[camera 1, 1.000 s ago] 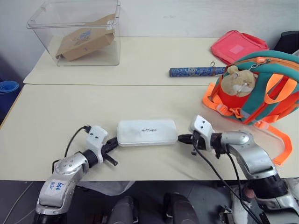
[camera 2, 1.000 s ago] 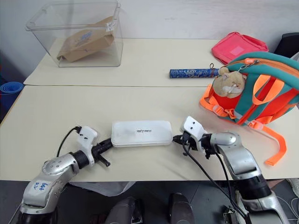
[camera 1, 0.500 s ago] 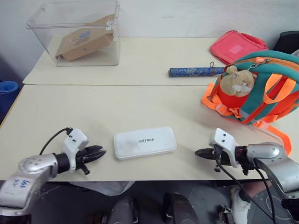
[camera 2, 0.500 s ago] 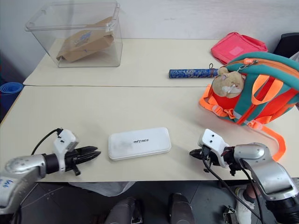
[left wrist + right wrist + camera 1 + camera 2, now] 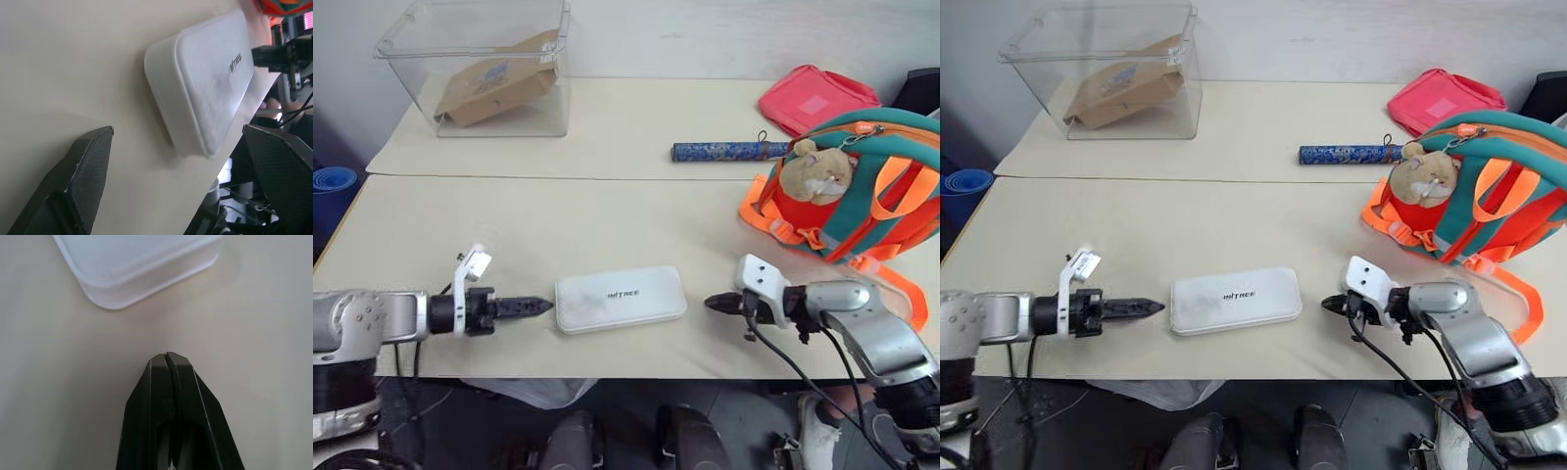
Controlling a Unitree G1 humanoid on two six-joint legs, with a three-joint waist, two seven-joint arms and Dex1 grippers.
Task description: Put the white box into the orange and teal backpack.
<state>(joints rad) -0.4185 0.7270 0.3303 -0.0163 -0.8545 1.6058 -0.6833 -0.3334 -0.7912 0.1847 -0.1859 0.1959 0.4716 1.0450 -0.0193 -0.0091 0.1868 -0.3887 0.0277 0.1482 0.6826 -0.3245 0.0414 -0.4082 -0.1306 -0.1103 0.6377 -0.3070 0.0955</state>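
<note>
A white box lies flat on the cream table, low in the centre of the frame, held by neither arm. The left gripper points at its left end, just beside it, fingers spread wide apart. The right gripper sits a little off the box's right end, fingers pressed together and empty. The orange and teal backpack stands at the right edge, well apart. By this showing the task has hardly begun: grasping, carrying and inserting all remain.
</note>
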